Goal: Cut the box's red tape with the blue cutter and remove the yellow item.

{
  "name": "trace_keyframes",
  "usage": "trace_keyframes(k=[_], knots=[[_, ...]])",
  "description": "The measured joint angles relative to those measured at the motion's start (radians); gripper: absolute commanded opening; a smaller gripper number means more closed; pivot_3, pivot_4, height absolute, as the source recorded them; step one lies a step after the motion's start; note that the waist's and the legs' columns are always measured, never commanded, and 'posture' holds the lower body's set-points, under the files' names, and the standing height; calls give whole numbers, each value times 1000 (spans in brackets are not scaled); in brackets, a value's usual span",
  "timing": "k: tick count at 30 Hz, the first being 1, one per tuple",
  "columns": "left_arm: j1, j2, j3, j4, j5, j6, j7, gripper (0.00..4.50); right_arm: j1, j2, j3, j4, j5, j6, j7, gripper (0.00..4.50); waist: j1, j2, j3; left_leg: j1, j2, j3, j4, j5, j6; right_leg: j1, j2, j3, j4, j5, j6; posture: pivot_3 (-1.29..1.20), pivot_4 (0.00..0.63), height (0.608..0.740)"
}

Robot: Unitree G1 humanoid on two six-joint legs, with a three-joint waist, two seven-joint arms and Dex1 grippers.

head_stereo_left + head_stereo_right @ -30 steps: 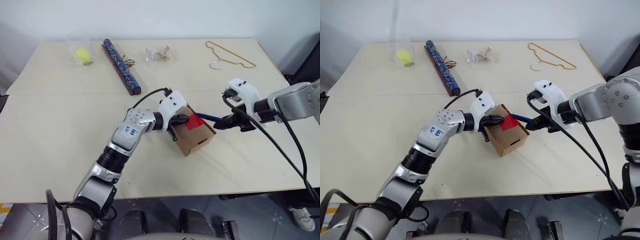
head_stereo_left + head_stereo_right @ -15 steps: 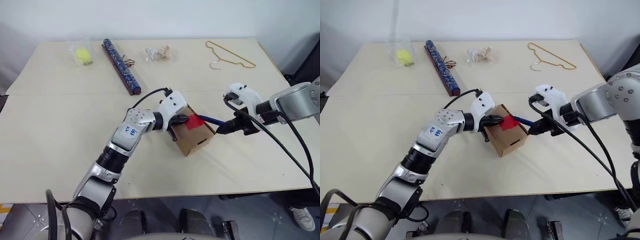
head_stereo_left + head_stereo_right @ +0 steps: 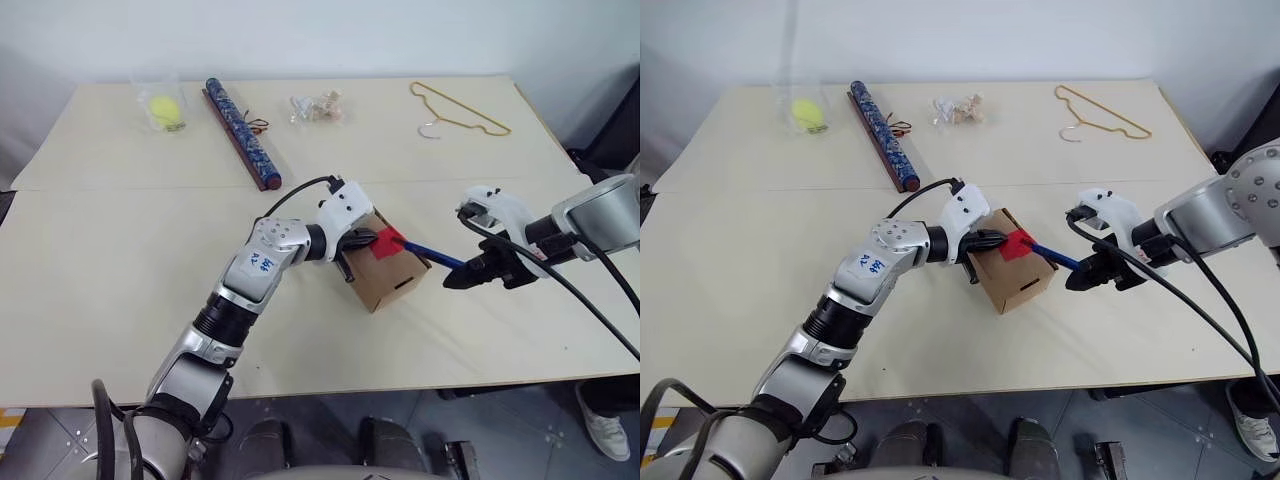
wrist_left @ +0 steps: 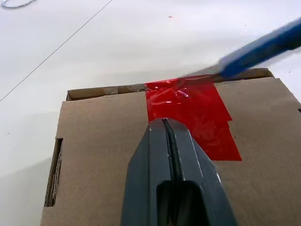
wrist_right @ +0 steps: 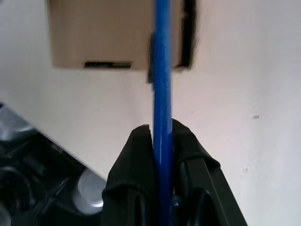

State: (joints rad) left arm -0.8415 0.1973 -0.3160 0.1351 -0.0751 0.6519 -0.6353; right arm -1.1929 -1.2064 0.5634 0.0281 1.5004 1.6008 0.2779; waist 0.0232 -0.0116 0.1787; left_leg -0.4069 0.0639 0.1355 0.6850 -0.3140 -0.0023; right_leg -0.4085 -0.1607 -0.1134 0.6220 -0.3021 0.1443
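Two grippers share this cut. The left gripper (image 4: 170, 129), its black fingers pressed shut and empty, bears down on the top of the small brown cardboard box (image 3: 385, 275) near the table's middle. The right gripper (image 3: 470, 277) pinches the slim blue pen-shaped cutter (image 3: 425, 251), whose tip meets the wrinkled far edge of the bright red tape patch (image 4: 195, 113). I would keep the box pinned, angle the tip low along the flap seam, and draw steadily without dragging the box.
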Motion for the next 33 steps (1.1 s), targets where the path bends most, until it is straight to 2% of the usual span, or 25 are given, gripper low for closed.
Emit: trace_keyframes(k=[9, 15, 22, 28, 33], knots=[[1, -10, 1, 2, 0, 0, 8, 0, -3, -5, 18, 8, -13, 0, 1, 168, 2, 0, 0, 0, 0, 0, 1, 0, 0, 0, 0, 0, 0, 0, 0, 0, 150, 740], [6, -10, 3, -3, 0, 0, 10, 0, -49, 48, -26, 37, -52, 10, 38, 168, 1, 0, 0, 0, 0, 1, 1, 0, 0, -1, 0, 0, 0, 0, -1, 0, 150, 740], [6, -11, 4, -5, 0, 0, 9, 0, -83, 93, -83, 73, -198, 10, 107, 168, 1, 0, 0, -1, 0, 2, 1, 0, 1, -1, 0, 0, 2, 1, -1, 0, 150, 740], [6, -8, 4, -7, 0, 0, 4, 0, -26, 157, -123, 76, -332, 10, 145, 168, 1, 0, 0, -1, 0, 2, 1, 0, 1, -1, 0, 0, 3, 1, -1, 0, 150, 740], [6, -3, 4, -8, 0, 0, 0, 0, 12, 163, -135, 53, -386, 10, 169, 168, 0, 0, 0, -1, 0, 2, 1, 0, 1, -1, 0, 0, 3, 1, -1, 0, 150, 740]])
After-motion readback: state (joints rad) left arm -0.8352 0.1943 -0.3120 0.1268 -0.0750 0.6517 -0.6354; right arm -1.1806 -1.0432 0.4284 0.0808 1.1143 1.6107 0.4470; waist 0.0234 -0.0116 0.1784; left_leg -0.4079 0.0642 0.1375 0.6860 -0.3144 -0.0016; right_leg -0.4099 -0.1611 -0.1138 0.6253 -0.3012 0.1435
